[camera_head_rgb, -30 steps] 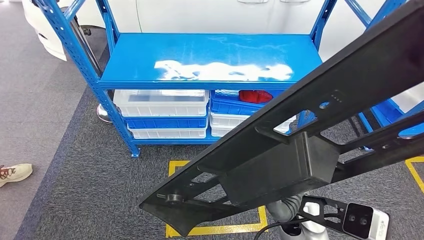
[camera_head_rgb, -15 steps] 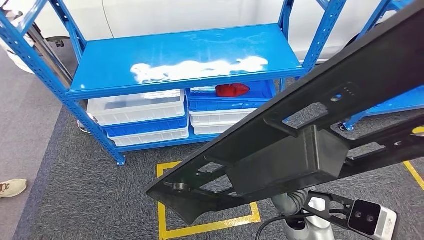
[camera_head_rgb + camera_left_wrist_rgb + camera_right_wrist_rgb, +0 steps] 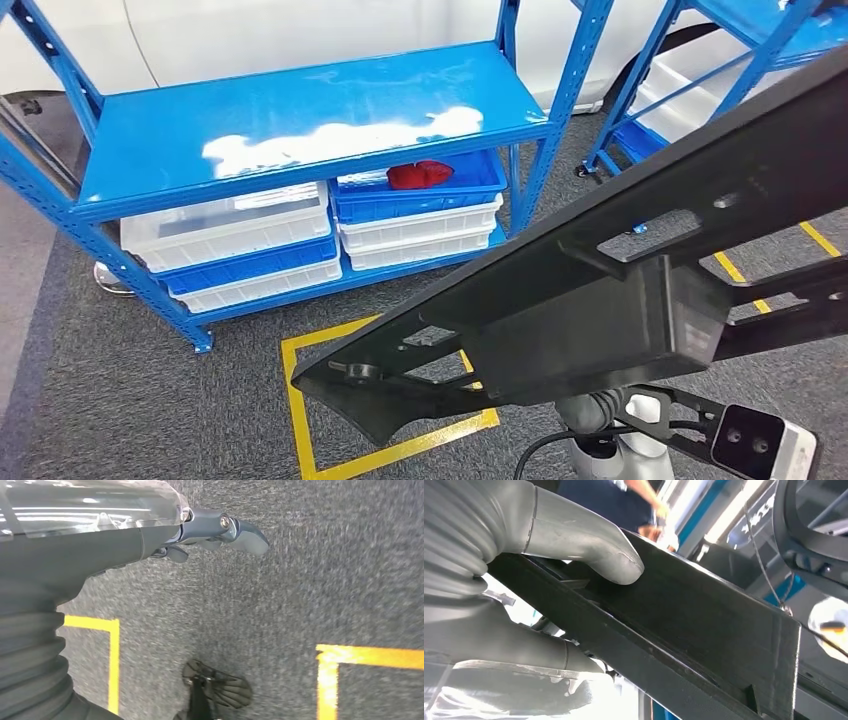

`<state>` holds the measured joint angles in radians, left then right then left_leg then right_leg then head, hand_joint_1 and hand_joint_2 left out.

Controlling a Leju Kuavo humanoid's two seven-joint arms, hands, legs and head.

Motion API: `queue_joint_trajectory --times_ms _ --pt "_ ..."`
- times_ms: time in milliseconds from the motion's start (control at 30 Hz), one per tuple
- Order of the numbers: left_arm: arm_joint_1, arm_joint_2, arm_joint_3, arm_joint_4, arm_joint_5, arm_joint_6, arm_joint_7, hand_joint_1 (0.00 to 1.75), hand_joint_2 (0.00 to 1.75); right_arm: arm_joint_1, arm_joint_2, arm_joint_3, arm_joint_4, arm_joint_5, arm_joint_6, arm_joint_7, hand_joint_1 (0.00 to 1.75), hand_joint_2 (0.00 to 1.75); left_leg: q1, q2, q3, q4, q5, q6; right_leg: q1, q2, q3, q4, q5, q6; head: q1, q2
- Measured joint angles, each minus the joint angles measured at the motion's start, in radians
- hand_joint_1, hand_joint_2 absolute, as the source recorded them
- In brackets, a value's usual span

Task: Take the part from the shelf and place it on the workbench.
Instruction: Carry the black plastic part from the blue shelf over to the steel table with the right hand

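The blue shelf [image 3: 300, 135] on the left stands bare on top, so the pick looks done. The left hand [image 3: 220, 530] hangs over the carpet, its fingers loosely apart and holding nothing. The long black part [image 3: 600, 290] is carried high in front, the right hand [image 3: 524, 580] clamped around it. No counter or readable writing shows; placing remains.
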<state>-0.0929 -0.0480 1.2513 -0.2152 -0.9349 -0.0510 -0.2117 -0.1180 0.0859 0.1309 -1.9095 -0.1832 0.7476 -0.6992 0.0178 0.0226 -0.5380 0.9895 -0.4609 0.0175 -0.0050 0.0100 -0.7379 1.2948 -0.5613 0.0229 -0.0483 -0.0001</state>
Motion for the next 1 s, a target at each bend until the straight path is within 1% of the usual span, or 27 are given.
queue_joint_trajectory --times_ms 33,67,100,133,167,200,233,300,333,367,400,467,500,533,567,600,633,667,700,733,767,833,867,900,933,967,1000 --pt "0.0 -0.001 -0.002 0.0 -0.004 0.0 0.005 0.0 1.75 0.004 0.0 0.0 -0.004 -0.002 -0.007 0.0 1.75 1.75 0.0 0.011 0.0 0.0 -0.001 -0.001 -0.003 -0.003 -0.007 0.017 0.002 0.003 0.0 0.0" --pt "-0.001 -0.003 -0.005 0.0 -0.006 0.002 0.01 0.0 1.75 0.007 0.0 0.001 -0.01 -0.003 -0.012 0.0 1.75 1.75 0.0 0.022 0.0 0.0 -0.002 -0.002 -0.006 -0.008 0.011 -0.013 0.024 0.004 0.0 0.0" --pt "-0.001 -0.006 -0.007 0.0 -0.008 0.006 0.015 0.0 1.75 0.008 0.0 0.001 -0.016 -0.004 -0.014 0.0 1.75 1.75 0.0 0.032 0.002 0.001 -0.003 -0.004 -0.007 -0.016 0.047 -0.077 0.058 0.003 0.0 0.0" --pt "-0.002 -0.009 -0.01 0.0 -0.009 0.013 0.02 0.0 1.75 0.009 0.0 0.002 -0.022 -0.004 -0.015 0.0 1.75 1.75 0.0 0.041 0.005 0.001 -0.005 -0.007 -0.006 -0.035 0.09 -0.158 0.088 0.001 0.0 0.0" --pt "-0.002 -0.013 -0.012 0.0 -0.011 0.023 0.025 0.0 1.75 0.009 0.0 0.002 -0.027 -0.004 -0.016 0.0 1.75 1.75 -0.002 0.05 0.007 0.001 -0.007 -0.011 -0.003 -0.054 0.127 -0.227 0.11 -0.004 0.0 0.0" --pt "-0.002 -0.016 -0.013 0.0 -0.012 0.035 0.027 0.0 1.75 0.009 -0.001 0.003 -0.031 -0.004 -0.016 0.0 1.75 1.75 -0.004 0.057 0.009 0.002 -0.009 -0.017 0.001 -0.069 0.148 -0.268 0.118 -0.01 0.0 0.0" --pt "-0.002 -0.02 -0.015 0.0 -0.013 0.047 0.029 0.0 1.75 0.009 -0.001 0.005 -0.033 -0.003 -0.017 0.0 1.75 1.75 -0.006 0.066 0.011 0.002 -0.011 -0.023 0.006 -0.076 0.155 -0.285 0.118 -0.016 0.0 0.0" --pt "-0.003 -0.029 -0.017 0.0 -0.017 0.067 0.027 0.0 1.75 0.011 -0.004 0.011 -0.034 0.001 -0.021 -0.001 1.75 1.75 -0.006 0.083 0.014 0.0 -0.012 -0.034 0.01 -0.061 0.149 -0.284 0.12 -0.027 0.0 0.0" --pt "-0.006 -0.033 -0.018 0.0 -0.017 0.071 0.025 0.0 1.75 0.012 -0.005 0.014 -0.035 0.002 -0.025 0.0 1.75 1.75 -0.005 0.084 0.015 0.001 -0.016 -0.04 0.008 -0.051 0.149 -0.287 0.123 -0.032 0.0 0.0" --pt "-0.008 -0.038 -0.019 0.0 -0.016 0.073 0.023 0.0 1.75 0.011 -0.007 0.019 -0.034 0.002 -0.028 0.0 1.75 1.75 -0.004 0.072 0.012 0.014 -0.028 -0.045 0.005 -0.041 0.149 -0.291 0.125 -0.039 0.0 0.0" --pt "-0.01 -0.041 -0.019 0.0 -0.014 0.072 0.022 0.0 1.75 0.01 -0.008 0.025 -0.034 0.001 -0.03 0.0 1.75 1.75 -0.002 0.053 0.0 0.043 -0.048 -0.048 0.002 -0.032 0.149 -0.294 0.129 -0.045 0.0 0.0" --pt "-0.01 -0.045 -0.019 0.0 -0.015 0.071 0.026 0.0 1.75 0.008 -0.009 0.037 -0.029 -0.003 -0.026 0.0 1.75 1.75 0.001 0.005 -0.056 0.168 -0.117 -0.052 0.001 -0.01 0.148 -0.296 0.133 -0.055 0.0 0.0" --pt "-0.008 -0.046 -0.019 0.0 -0.018 0.072 0.034 0.0 1.75 0.007 -0.009 0.041 -0.024 -0.003 -0.02 0.0 1.75 1.75 0.001 -0.006 -0.089 0.237 -0.144 -0.052 0.004 0.002 0.147 -0.296 0.134 -0.057 0.0 0.0" --pt "-0.006 -0.047 -0.02 0.001 -0.023 0.073 0.045 0.0 1.75 0.007 -0.009 0.045 -0.019 -0.003 -0.013 0.001 1.75 1.75 0.001 -0.012 -0.114 0.286 -0.155 -0.052 0.006 0.016 0.146 -0.295 0.134 -0.058 0.0 0.0" --pt "-0.005 -0.049 -0.02 0.001 -0.027 0.075 0.056 0.0 1.75 0.005 -0.008 0.046 -0.013 -0.003 -0.006 0.001 1.75 1.75 0.001 -0.014 -0.12 0.293 -0.143 -0.05 0.008 0.029 0.146 -0.294 0.135 -0.059 0.0 0.0" --pt "-0.005 -0.05 -0.02 0.001 -0.029 0.078 0.066 0.0 1.75 0.001 -0.006 0.047 -0.007 -0.002 -0.001 0.002 1.75 1.75 0.001 -0.018 -0.108 0.259 -0.112 -0.046 0.01 0.043 0.146 -0.293 0.135 -0.059 0.0 0.0" --pt "-0.005 -0.051 -0.02 0.001 -0.031 0.08 0.073 0.0 1.75 -0.005 -0.004 0.048 -0.001 -0.001 0.003 0.002 1.75 1.75 0.001 -0.027 -0.082 0.196 -0.072 -0.041 0.011 0.055 0.146 -0.291 0.135 -0.059 0.0 0.0" --pt "-0.005 -0.051 -0.02 0.001 -0.031 0.082 0.079 0.0 1.75 -0.012 0.0 0.049 0.005 0.0 0.006 0.002 1.75 1.75 0.001 -0.05 -0.052 0.127 -0.04 -0.034 0.012 0.066 0.146 -0.289 0.135 -0.058 0.0 0.0" --pt "-0.006 -0.051 -0.02 0.001 -0.031 0.086 0.084 0.0 1.75 -0.02 0.004 0.049 0.01 0.001 0.007 0.002 1.75 1.75 0.001 -0.071 -0.027 0.067 -0.018 -0.03 0.013 0.078 0.143 -0.286 0.136 -0.055 0.0 0.0" --pt "-0.005 -0.051 -0.021 0.001 -0.031 0.09 0.088 0.0 1.75 -0.027 0.007 0.049 0.015 0.002 0.008 0.002 1.75 1.75 0.0 -0.088 -0.013 0.032 -0.009 -0.026 0.011 0.088 0.14 -0.284 0.137 -0.051 0.0 0.0" --pt "-0.005 -0.05 -0.021 0.0 -0.03 0.095 0.092 0.0 1.75 -0.031 0.009 0.049 0.019 0.003 0.01 0.002 1.75 1.75 -0.001 -0.096 -0.007 0.016 -0.01 -0.024 0.009 0.098 0.135 -0.283 0.139 -0.044 0.0 0.0" --pt "-0.005 -0.046 -0.02 0.0 -0.025 0.103 0.096 0.0 1.75 -0.035 0.01 0.046 0.024 0.003 0.015 0.002 1.75 1.75 -0.003 -0.08 -0.005 0.01 -0.005 -0.02 0.006 0.115 0.129 -0.284 0.144 -0.03 0.0 0.0" --pt "-0.006 -0.043 -0.02 0.0 -0.022 0.106 0.097 0.0 1.75 -0.037 0.011 0.042 0.025 0.002 0.019 0.002 1.75 1.75 -0.001 -0.07 -0.004 0.006 -0.001 -0.015 0.007 0.108 0.125 -0.28 0.141 -0.024 0.0 0.0" --pt "-0.008 -0.041 -0.019 0.0 -0.019 0.108 0.098 0.0 1.75 -0.041 0.011 0.036 0.026 0.001 0.023 0.002 1.75 1.75 0.002 -0.059 -0.003 0.001 0.002 -0.01 0.009 0.089 0.117 -0.263 0.129 -0.018 0.0 0.0" --pt "-0.008 -0.038 -0.019 0.0 -0.016 0.109 0.1 0.0 1.75 -0.047 0.012 0.03 0.027 0.0 0.024 0.002 1.75 1.75 0.004 -0.046 -0.003 -0.003 0.005 -0.005 0.01 0.063 0.098 -0.224 0.105 -0.013 0.0 0.0" --pt "-0.007 -0.033 -0.019 0.0 -0.014 0.11 0.101 0.0 1.75 -0.052 0.013 0.023 0.029 -0.001 0.025 0.002 1.75 1.75 0.003 -0.033 -0.003 -0.003 0.006 -0.003 0.007 0.032 0.071 -0.165 0.072 -0.008 0.001 0.0" --pt "-0.004 -0.028 -0.018 0.0 -0.012 0.111 0.102 0.0 1.75 -0.055 0.014 0.014 0.03 -0.003 0.025 0.001 1.75 1.75 0.002 -0.02 -0.003 -0.003 0.005 -0.001 0.004 0.013 0.037 -0.093 0.038 -0.003 0.001 0.0"
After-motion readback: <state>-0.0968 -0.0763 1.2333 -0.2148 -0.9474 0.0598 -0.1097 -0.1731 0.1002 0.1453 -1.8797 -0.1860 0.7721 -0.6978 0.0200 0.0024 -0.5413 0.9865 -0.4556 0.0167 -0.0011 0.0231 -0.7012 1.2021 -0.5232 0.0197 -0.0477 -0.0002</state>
